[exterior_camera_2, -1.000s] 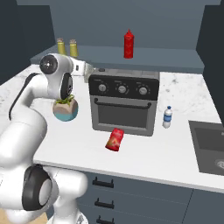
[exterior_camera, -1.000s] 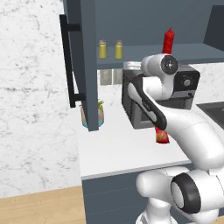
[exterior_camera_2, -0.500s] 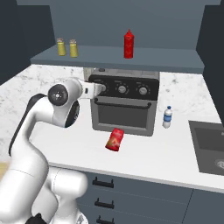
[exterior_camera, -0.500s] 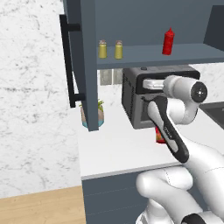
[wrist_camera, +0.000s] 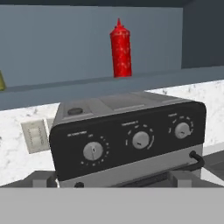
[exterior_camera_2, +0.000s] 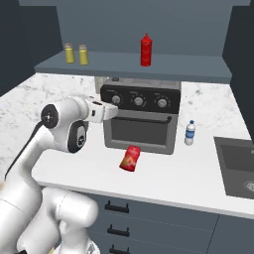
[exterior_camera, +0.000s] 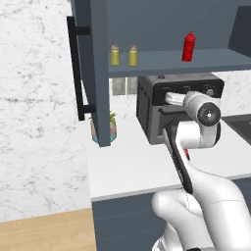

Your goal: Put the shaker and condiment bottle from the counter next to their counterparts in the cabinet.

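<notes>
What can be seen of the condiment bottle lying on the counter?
The condiment bottle is a small red squeeze bottle with a yellowish patterned label around its body. It lies on its side on the white counter, just in front of the black toaster oven and apart from it. Nothing holds or touches it but the countertop. In the left base view a sliver of red shows behind the arm.

Kitchen: white counter (exterior_camera_2: 193, 178), toaster oven (exterior_camera_2: 141, 119), sink (exterior_camera_2: 238, 168), slate-blue wall cabinet (exterior_camera: 147, 29).
</notes>
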